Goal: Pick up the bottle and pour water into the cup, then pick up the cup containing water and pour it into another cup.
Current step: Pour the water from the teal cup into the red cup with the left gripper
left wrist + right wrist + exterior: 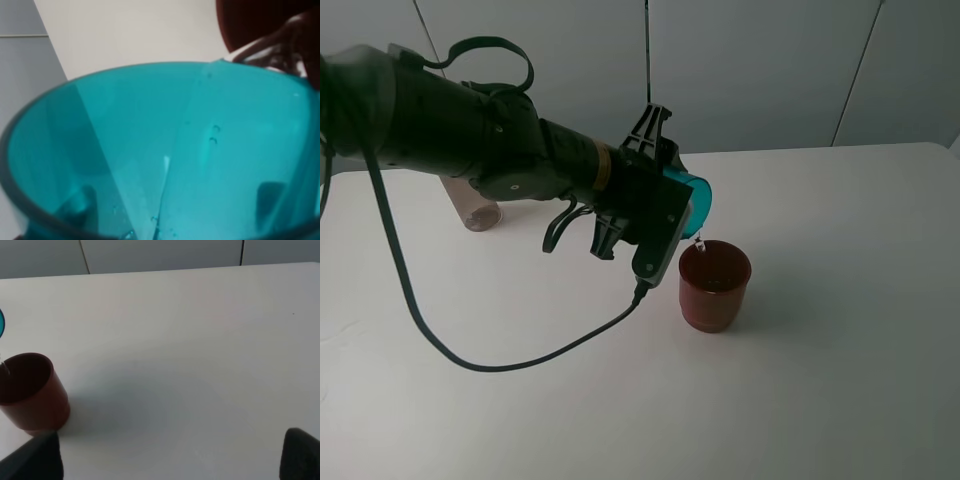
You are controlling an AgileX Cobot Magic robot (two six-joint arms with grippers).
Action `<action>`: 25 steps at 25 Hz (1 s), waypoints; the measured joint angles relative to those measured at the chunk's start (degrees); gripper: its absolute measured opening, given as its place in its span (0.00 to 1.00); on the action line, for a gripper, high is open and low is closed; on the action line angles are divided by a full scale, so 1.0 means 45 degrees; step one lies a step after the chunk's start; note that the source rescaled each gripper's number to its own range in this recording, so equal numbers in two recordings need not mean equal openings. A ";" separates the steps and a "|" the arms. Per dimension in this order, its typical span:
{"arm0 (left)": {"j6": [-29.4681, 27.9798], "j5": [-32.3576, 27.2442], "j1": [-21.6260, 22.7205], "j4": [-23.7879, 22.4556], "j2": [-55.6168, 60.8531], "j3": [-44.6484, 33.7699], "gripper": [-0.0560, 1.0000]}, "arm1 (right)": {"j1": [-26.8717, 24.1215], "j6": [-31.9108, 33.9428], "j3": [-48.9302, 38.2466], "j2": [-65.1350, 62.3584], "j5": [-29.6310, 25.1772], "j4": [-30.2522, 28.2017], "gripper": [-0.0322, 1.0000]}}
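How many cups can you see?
2. The teal cup is tipped on its side in the left gripper, above the table. The red cup stands upright on the table just below it. No others show.

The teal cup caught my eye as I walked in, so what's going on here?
The left gripper holds the teal cup tipped over the red cup, and water is trickling from one into the other. The red cup stands upright on the white table. The bottle stands behind the arm, mostly hidden. The right arm is not handling anything.
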State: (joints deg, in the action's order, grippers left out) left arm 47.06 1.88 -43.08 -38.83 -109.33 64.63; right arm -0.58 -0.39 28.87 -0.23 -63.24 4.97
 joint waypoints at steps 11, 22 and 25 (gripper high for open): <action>0.0022 -0.0230 -0.0109 -0.1123 0.0018 0.0135 0.11 | 0.0000 0.0000 0.0000 0.0000 0.0000 0.0000 0.23; 0.0022 0.0055 -0.0125 -0.2040 0.0018 0.0135 0.11 | 0.0000 0.0088 0.0000 0.0000 0.0000 0.0000 0.07; 0.0185 0.0145 -0.0125 -0.2136 0.0018 0.0135 0.11 | 0.0000 0.0088 0.0000 0.0000 0.0000 0.0000 0.07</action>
State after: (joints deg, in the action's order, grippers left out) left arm 47.89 2.53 -43.65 -48.45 -109.25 65.23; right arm -0.58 0.00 28.87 -0.23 -63.24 4.97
